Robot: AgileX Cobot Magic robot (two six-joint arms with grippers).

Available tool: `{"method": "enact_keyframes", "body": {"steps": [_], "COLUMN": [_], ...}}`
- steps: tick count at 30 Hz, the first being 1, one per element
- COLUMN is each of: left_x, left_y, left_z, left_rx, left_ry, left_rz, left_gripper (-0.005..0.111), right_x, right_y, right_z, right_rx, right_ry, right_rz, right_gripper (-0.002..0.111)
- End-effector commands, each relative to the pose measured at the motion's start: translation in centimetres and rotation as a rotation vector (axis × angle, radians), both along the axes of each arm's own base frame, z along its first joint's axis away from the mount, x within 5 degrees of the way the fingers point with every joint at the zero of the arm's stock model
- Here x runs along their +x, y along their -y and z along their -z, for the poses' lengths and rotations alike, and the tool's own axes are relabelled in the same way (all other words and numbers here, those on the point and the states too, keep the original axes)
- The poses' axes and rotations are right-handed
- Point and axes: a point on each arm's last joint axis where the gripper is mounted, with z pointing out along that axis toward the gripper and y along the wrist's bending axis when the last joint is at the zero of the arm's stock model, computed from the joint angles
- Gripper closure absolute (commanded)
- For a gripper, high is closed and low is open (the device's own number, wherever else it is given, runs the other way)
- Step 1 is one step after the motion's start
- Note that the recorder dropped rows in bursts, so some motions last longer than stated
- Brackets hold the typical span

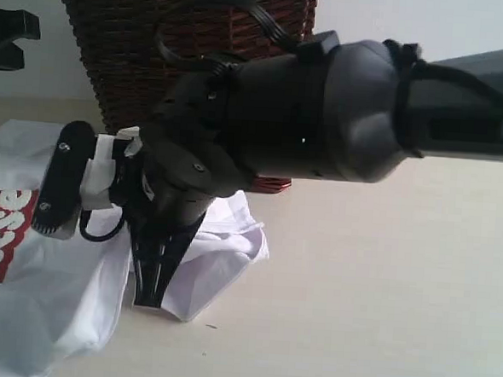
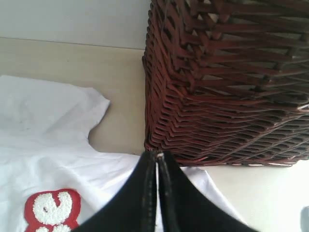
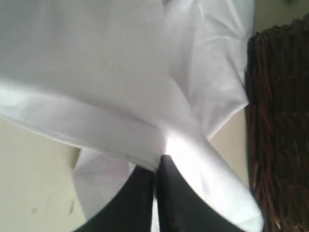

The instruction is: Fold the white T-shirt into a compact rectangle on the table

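Here my right gripper point(image 3: 158, 162) is pinched tight on a fold of the white T-shirt point(image 1: 56, 305). The shirt lies rumpled on the left of the counter point(image 1: 381, 299), just nearer than the dark wicker basket point(image 1: 132, 53). My left gripper point(image 2: 157, 158) is closed on nothing, above the shirt by the basket's corner.

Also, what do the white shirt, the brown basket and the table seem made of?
White T-shirt: soft matte fabric, probably cotton; it creases and drapes. Dark brown woven basket: wicker or similar, slightly glossy; interlaced strands show. Pale cream table: smooth, hard, faintly shiny, perhaps laminate; unclear.
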Motion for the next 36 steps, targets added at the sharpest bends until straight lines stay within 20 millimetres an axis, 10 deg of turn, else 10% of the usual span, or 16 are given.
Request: {"method": "enact_keyframes", "body": {"steps": [1, 15, 22, 36], "left_x": [0.0, 0.0, -0.2, 1.5], "left_y": [0.1, 0.1, 0.2, 2.1], "left_z": [-0.1, 0.0, 0.2, 7.9], "left_rx": [-0.005, -0.003, 0.009, 0.078], "left_ry": [0.013, 0.008, -0.022, -0.347], "left_rz": [-0.001, 0.003, 0.027, 0.208], "left_gripper": [0.103, 0.103, 0.103, 0.103], "right_x": [-3.1, -11.5, -11.8, -9.2], "right_y": [-0.2, -4.1, -4.2, 0.7], "right_z": [-0.7, 1.2, 3.0, -7.9], "right_rx": [-0.082, -0.15, -0.213, 0.028], "right_ry": [-0.118, -0.403, -0.478, -0.161], "right_rz": [-0.019, -0.223, -0.239, -0.003], "right_gripper": [0.108, 0.107, 0.067, 0.057]}}
